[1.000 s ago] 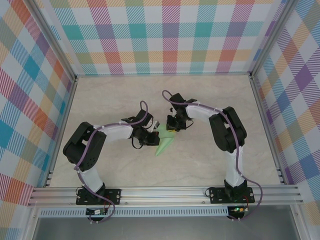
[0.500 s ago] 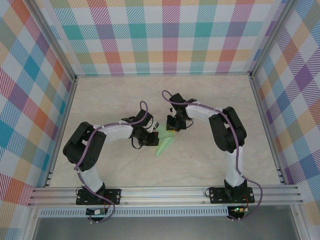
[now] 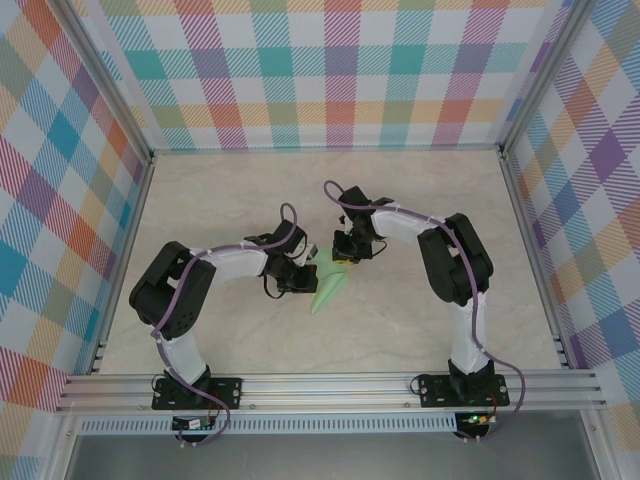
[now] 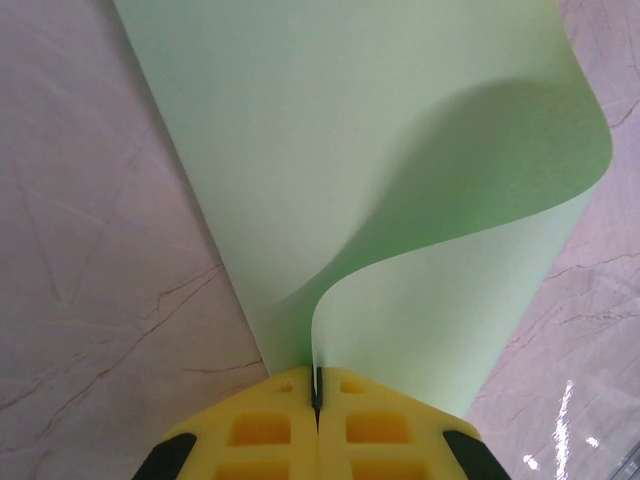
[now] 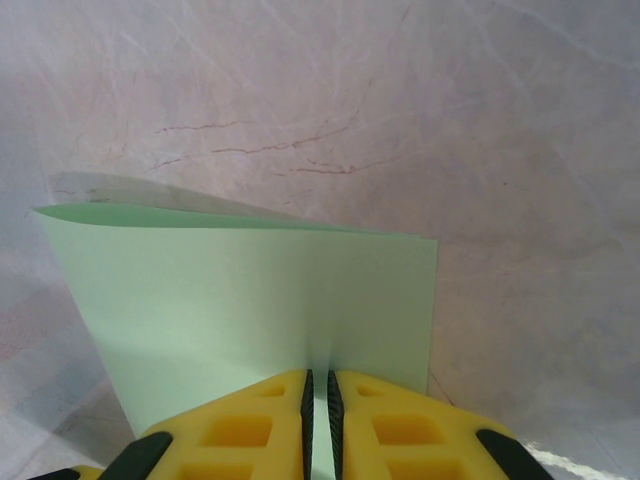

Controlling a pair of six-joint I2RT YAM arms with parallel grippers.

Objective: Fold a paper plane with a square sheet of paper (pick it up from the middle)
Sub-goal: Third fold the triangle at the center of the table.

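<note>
Left pincer (image 4: 317, 388) closed on an edge of the plain mint-green paper (image 4: 330, 150), right pincer part open over it

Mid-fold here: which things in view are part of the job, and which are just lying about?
Job: green paper, part-folded; left jaws and right jaws, the left pinched shut on it, the right part open.
Just there: marble-look table; plaid walls; metal frame.

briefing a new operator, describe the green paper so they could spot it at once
On the pale marble table, look at the middle. The mint-green paper is pinched there by the left gripper, with the right gripper part open over it, the only green, pointed thing.
</note>
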